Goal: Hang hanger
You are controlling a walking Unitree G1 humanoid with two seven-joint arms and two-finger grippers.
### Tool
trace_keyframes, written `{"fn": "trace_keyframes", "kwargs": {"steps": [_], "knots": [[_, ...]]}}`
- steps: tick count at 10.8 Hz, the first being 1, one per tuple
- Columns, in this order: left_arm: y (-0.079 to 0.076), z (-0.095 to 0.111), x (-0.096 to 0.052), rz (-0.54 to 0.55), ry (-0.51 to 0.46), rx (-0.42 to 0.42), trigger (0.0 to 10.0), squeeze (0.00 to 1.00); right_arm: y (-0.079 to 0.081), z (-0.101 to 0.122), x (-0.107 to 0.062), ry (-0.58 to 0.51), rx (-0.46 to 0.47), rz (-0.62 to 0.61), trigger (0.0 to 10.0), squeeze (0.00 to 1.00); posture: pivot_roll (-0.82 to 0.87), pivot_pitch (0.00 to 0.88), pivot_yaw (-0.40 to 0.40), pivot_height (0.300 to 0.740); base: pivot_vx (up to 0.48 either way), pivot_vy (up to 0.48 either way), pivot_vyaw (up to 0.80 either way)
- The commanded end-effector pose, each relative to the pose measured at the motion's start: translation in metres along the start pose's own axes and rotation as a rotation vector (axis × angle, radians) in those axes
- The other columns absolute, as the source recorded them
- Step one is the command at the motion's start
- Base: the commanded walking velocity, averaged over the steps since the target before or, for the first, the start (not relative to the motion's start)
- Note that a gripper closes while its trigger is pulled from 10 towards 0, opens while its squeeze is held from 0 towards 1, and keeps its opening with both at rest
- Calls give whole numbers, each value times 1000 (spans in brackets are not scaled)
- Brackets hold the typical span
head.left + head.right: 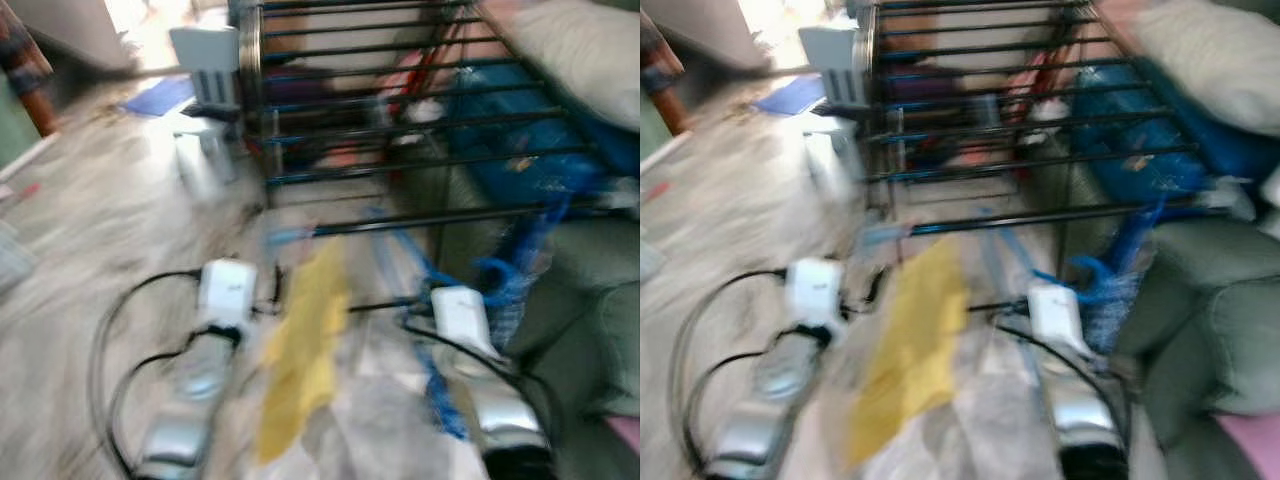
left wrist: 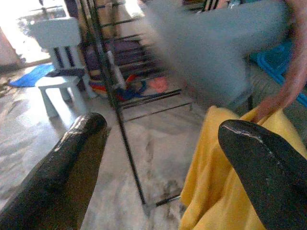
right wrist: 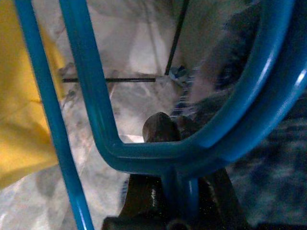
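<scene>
A blue plastic hanger [image 3: 158, 153] sits between the dark fingers of my right gripper [image 3: 175, 132], which is shut on the short stem where its tubes join. Its hook [image 1: 500, 275] shows blurred ahead of my right wrist [image 1: 462, 315], near the black drying rack [image 1: 400, 130]. A yellow cloth [image 1: 300, 350] hangs from another hanger between my two arms. My left gripper [image 2: 163, 129] is open, its fingers [image 2: 72, 158] wide apart, close beside the yellow cloth [image 2: 216, 182]. A pink hanger [image 2: 278, 96] holds the cloth's upper edge.
The rack's horizontal bars cross the upper middle, with coloured items behind them. A white child's chair [image 1: 205, 110] stands left of it on the marble floor [image 1: 90, 220]. A grey-green sofa [image 1: 590, 330] and a pillow [image 1: 580, 50] crowd the right. Head views are motion-blurred.
</scene>
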State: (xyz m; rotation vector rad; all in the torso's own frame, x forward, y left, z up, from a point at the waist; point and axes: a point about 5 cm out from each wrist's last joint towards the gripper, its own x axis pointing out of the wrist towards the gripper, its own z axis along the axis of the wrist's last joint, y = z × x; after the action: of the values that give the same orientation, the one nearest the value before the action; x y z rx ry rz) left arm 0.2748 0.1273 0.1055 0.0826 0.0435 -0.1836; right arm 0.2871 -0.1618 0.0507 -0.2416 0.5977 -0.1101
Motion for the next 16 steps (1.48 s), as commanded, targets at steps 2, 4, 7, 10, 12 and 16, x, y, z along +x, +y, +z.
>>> {"fn": "trace_keyframes", "kwargs": {"steps": [2, 4, 7, 10, 12, 16], "knots": [[-9, 3, 1, -24, -12, 0, 10000, 0, -12, -5, 3, 24, -73, -23, 10000, 0, -41, 27, -17, 740, 394, 0, 0], [-10, 1, 1, -20, -3, -7, 10000, 0, -13, -4, 5, 25, -128, -14, 10000, 0, -44, 31, -23, 740, 163, 0, 0], [-10, -2, 0, -3, 18, -18, 10000, 0, -8, 1, 6, -12, -272, 5, 10000, 0, -42, 33, -27, 740, 0, 0, 0], [-9, -4, 0, 2, 39, -31, 10000, 0, 6, 10, -2, -108, -410, -20, 10000, 0, -41, 36, -26, 740, 0, 0, 0], [-11, -4, 1, -12, 39, -31, 10000, 0, 10, 26, -3, -177, -477, -55, 10000, 0, -40, 36, -23, 740, 0, 0, 0], [-15, -3, 2, -29, 37, -42, 10000, 0, 13, 76, 13, -311, -599, -98, 10000, 0, -21, 30, -31, 740, 0, 0, 0]]}}
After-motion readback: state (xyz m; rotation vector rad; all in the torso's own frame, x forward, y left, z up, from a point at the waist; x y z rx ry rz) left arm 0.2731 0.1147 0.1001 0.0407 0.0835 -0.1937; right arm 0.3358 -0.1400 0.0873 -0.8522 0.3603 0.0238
